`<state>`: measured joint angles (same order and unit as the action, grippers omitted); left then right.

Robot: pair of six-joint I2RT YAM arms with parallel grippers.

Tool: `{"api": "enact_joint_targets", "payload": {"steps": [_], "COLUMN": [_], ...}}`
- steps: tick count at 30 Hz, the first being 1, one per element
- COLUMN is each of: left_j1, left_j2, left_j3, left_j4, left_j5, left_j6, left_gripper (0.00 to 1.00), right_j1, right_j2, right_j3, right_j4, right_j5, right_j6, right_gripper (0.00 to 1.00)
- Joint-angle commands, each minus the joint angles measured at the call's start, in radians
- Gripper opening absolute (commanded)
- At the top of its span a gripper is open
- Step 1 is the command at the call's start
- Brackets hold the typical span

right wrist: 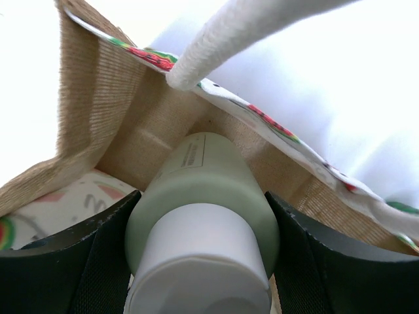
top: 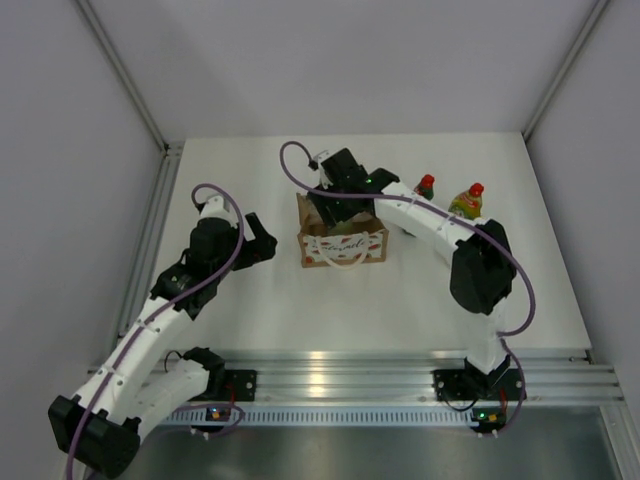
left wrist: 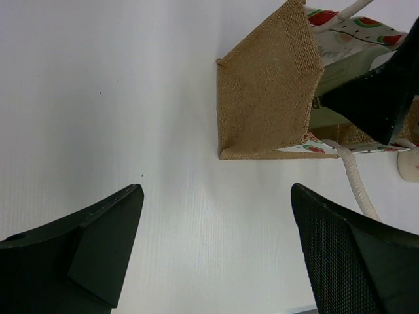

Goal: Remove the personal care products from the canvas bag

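Observation:
The canvas bag [top: 341, 246] stands mid-table, tan with a white printed front and rope handles. My right gripper [top: 340, 205] reaches down into its open top. In the right wrist view that gripper [right wrist: 203, 235] is shut on a pale cylinder bottle [right wrist: 203, 183] with a white cap [right wrist: 196, 261], inside the bag's tan walls [right wrist: 98, 111]. Two more personal care products stand on the table right of the bag: a dark green bottle [top: 425, 187] and a yellow-green bottle [top: 467, 200], both red-capped. My left gripper [top: 262, 245] hovers left of the bag [left wrist: 268, 98], open and empty [left wrist: 216, 216].
A cream rope handle [right wrist: 249, 33] crosses above the held bottle. Another handle [left wrist: 357, 183] hangs down the bag's front. White walls and metal rails [top: 150, 230] fence the table on the left, right and near sides.

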<state>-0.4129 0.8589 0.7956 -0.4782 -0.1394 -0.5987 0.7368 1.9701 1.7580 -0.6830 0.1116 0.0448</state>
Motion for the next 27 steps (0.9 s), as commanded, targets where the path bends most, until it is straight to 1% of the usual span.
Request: {"api": "enact_joint_targets", "payload": {"steps": [1,10,16,17,22,23,26,27], "left_j1": [-0.001,-0.001,-0.001,-0.001,-0.001,-0.001,-0.001,-0.001], "left_j2": [-0.021,-0.017,-0.017,-0.02,-0.027,-0.029,-0.034,-0.035], "left_j3": [-0.004,-0.006,-0.004,-0.006,-0.009,-0.01,-0.01,-0.01], "left_j4": [0.038,0.043,0.043,0.043,0.043,0.043,0.041,0.043], "left_j5": [-0.011,-0.012,-0.011,-0.011,-0.009,-0.008,-0.006,-0.005], "left_j6": [0.008,0.008,0.008,0.007,0.005,0.007,0.007,0.005], "left_gripper": [0.98,0.98,0.98,0.98,0.98,0.98,0.98,0.98], "right_j1": [0.001,-0.014,-0.027,-0.031,-0.069,-0.094,-0.154,-0.169], "right_j2": [-0.161,-0.278,-0.41,-0.46,-0.612,-0.661,-0.755,-0.778], "right_j3": [0.098,0.11,0.11,0.098,-0.029,-0.055,-0.173,-0.243], "right_j4": [0.042,0.002,-0.053,-0.053,-0.064,-0.066,-0.067,-0.066], "right_j5": [0.014,0.01,0.007,0.007,0.06,0.066,0.083,0.088], "right_j6": [0.013,0.01,0.009,0.01,0.021,0.032,0.055,0.07], "right_gripper": [0.0,0.0,0.0,0.0,0.0,0.0,0.0,0.0]}}
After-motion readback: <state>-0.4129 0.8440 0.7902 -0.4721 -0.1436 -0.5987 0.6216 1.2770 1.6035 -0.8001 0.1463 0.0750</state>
